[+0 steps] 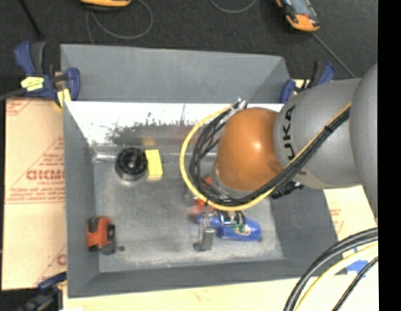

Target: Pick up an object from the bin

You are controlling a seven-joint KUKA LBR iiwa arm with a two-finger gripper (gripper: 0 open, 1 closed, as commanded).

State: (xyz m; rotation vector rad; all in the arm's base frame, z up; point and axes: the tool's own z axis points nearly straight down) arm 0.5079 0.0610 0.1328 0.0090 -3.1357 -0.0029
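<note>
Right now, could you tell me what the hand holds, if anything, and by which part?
It cannot be told: the hand is beside a blue thing near the bin's front wall, but the arm hides any hold.

Single camera above bin (155, 199), angled slightly sideways, whole bin framed; arm (330, 135) enters from right

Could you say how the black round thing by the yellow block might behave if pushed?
The black round thing lies flat, so it would probably slide, not roll. It seems to touch the yellow block, which would likely shift too.
</note>
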